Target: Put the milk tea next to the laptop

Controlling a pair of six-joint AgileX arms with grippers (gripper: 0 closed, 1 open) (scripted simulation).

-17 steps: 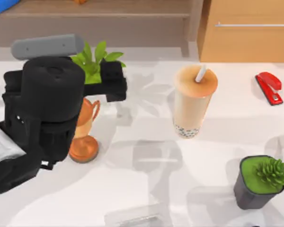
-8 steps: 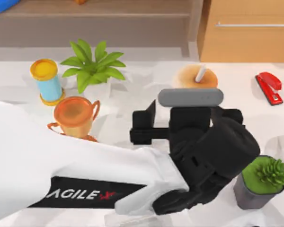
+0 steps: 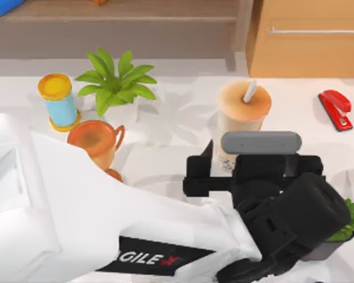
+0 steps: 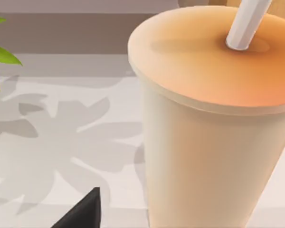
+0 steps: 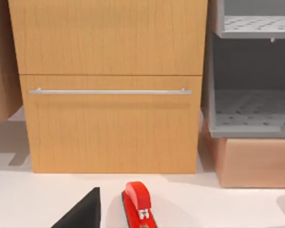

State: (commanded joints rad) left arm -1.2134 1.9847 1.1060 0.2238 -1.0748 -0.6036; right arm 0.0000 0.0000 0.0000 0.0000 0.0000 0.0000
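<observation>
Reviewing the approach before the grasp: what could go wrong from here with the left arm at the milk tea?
1. The milk tea is tall and narrow; the left gripper, close at its lower body, could tip it.
2. Its straw sticks up and could snag.
3. The potted succulent sits under the left arm; a swing could knock it.

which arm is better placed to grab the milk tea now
Left, probably. The left gripper sits right at the milk tea, and the left wrist view shows the cup close up. The right wrist view faces the wooden drawer and the red stapler, away from the cup.
</observation>
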